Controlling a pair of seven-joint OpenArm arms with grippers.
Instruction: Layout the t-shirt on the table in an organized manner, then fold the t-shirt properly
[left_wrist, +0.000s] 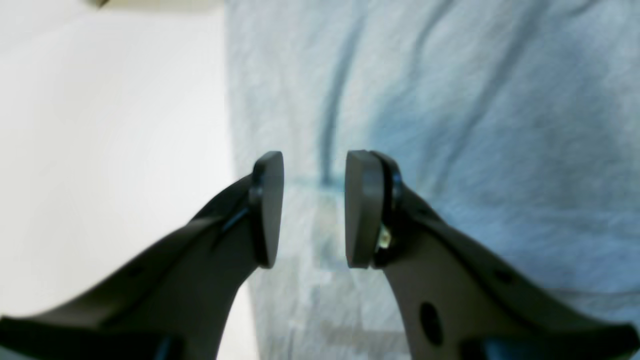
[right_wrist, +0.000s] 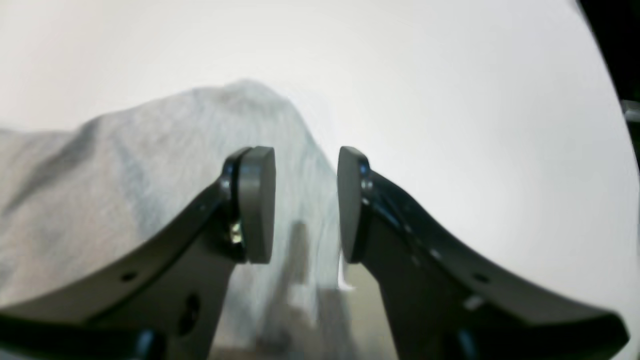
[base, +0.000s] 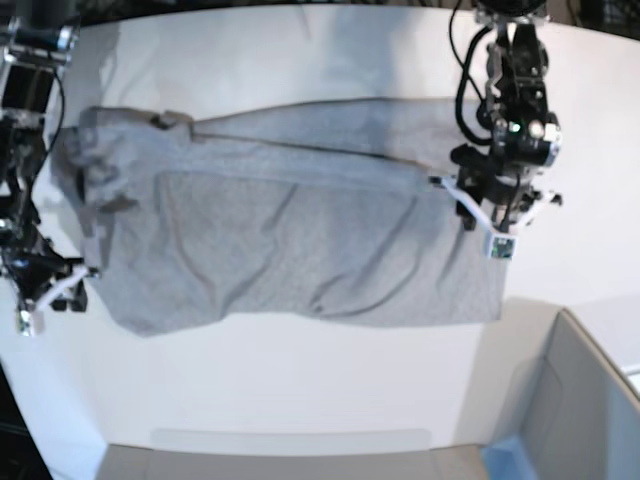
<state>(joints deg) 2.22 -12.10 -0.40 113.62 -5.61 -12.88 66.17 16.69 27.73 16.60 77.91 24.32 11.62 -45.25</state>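
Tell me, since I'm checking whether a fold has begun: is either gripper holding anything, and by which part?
Nothing is held. The left gripper stands open over the t-shirt near its edge; the right gripper is open too, with no cloth between its jaws.

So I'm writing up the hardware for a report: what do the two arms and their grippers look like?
Both are black. Each gripper, left gripper and right gripper, has two curved black fingers with holes, tipped with flat grey pads. The base view shows black cables, white brackets, and a small square tag on the left arm.
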